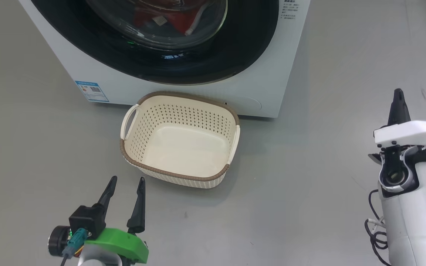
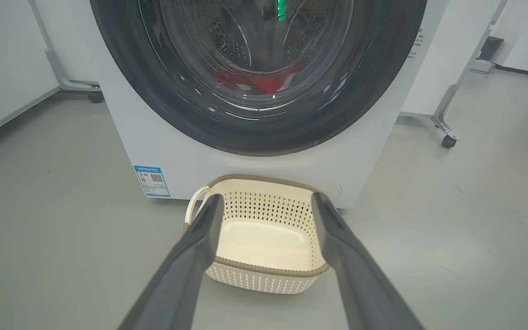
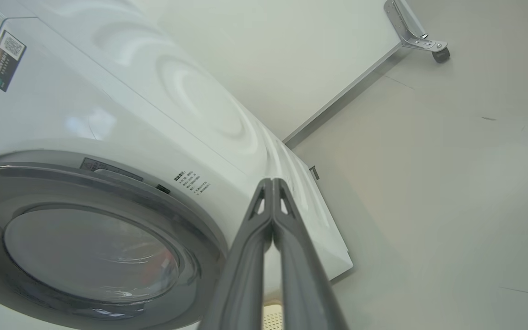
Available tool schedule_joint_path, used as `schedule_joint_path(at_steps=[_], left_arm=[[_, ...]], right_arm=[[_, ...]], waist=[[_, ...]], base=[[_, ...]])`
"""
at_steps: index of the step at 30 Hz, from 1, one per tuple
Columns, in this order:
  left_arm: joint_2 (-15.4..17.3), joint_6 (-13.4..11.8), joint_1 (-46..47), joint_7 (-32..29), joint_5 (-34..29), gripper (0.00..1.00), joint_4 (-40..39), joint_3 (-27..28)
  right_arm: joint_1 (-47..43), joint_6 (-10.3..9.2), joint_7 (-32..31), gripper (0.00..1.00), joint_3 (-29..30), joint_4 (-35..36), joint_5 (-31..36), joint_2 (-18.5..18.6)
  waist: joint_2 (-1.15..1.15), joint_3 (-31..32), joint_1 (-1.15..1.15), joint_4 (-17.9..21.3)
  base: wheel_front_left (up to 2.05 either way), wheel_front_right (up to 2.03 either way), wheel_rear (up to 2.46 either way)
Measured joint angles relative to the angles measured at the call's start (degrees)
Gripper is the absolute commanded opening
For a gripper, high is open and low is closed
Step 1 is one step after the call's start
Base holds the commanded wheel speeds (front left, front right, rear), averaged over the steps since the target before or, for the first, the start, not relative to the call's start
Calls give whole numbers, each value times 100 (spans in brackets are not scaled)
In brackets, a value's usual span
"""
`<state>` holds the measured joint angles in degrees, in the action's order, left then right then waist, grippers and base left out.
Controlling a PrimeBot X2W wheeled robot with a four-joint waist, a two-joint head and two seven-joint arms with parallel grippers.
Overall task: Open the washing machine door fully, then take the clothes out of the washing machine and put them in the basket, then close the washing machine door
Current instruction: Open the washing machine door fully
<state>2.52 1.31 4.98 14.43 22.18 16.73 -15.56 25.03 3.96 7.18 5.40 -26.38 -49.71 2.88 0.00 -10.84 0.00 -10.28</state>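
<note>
Item 1. The washing machine [image 1: 124,87]: white front-loader at the far side of the grey floor [image 1: 309,166]. We note a blue label sticker [image 1: 91,91] at its lower left corner.

Item 2. The washing machine door [image 1: 235,48]: glossy black ring with a bulging glass window. We record it as shut flat against the machine's front.

Item 3. The clothes [image 1: 146,16]: red fabric with white trim. We see them through the glass, lying low inside the drum.

Item 4. The basket [image 1: 183,96]: cream perforated plastic with a brown rim, upright on the floor just in front of the machine, below the door. We see its pale bottom.

Item 5. The left gripper [image 1: 128,179]: near left, close to the basket's near rim without touching it. Its fingers are spread wide, point towards the basket and hold nothing.

Item 6. The right gripper [image 1: 398,101]: far over on the right, well apart from the basket. We list its fingers as pressed together tip to tip, with nothing between them. In the right wrist view they point towards the machine's right front corner.
</note>
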Motion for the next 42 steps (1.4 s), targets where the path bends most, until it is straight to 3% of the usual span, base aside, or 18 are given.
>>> schedule_joint_path(at_steps=[5,11,30,42], left_arm=[[-2,0,88,0,49,100,-5,-110],[-12,-1,308,0,119,100,-36,-156],[-35,-8,738,0,370,100,-75,-611],[-44,-60,862,0,476,100,-62,-831]], right_arm=[[377,0,-263,0,126,-14,-227,18],[905,-58,-553,0,245,-27,-303,349],[2524,-220,-1408,0,-1,-324,-261,862],[3211,-270,-2029,0,88,-765,-789,761]], waist=[[0,-153,0,-129],[0,-369,0,-351],[0,-1039,0,-917],[0,-1358,1,-1231]], base=[[0,0,0],[0,0,0],[0,0,0],[0,0,0]])
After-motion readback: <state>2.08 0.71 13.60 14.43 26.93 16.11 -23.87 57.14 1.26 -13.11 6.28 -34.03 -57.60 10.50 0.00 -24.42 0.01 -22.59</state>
